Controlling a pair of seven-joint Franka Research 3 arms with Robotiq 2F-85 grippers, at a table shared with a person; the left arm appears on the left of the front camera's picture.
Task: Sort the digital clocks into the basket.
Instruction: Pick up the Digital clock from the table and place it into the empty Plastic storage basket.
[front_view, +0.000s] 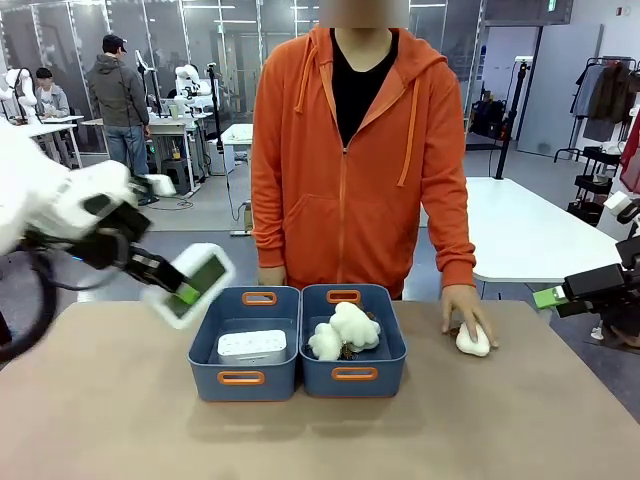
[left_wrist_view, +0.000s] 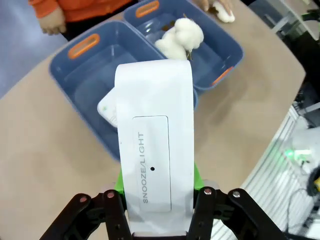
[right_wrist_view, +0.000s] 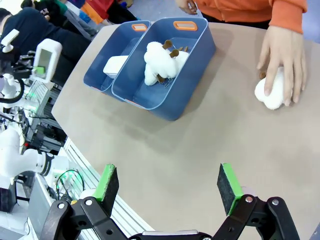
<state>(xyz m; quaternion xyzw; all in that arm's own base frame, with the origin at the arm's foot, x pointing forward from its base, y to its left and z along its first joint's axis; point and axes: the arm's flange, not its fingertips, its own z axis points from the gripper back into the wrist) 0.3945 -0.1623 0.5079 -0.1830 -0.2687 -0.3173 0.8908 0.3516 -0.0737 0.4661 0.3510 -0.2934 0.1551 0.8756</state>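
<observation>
Above the table (front_view: 110, 420), up and left of the left basket (front_view: 205, 352): left gripper (front_view: 183, 292) clamped on a digital clock (front_view: 192, 285), tilted, greyish screen facing the camera. In the left wrist view, SNOOZE/LIGHT panel up, green pads pressed against the clock's sides. Inside the left basket: second clock (front_view: 252, 347), lying flat, white, dotted face up. Just right of it, touching: second blue tub (front_view: 392, 352) with plush sheep (front_view: 345, 331) inside. Further right of the tubs: person's hand (front_view: 468, 312) resting on another plush sheep (front_view: 473, 340) on the table. Far right, off past the table edge: right gripper (front_view: 549, 297), fingers (right_wrist_view: 229, 181) wide apart, holding nothing.
</observation>
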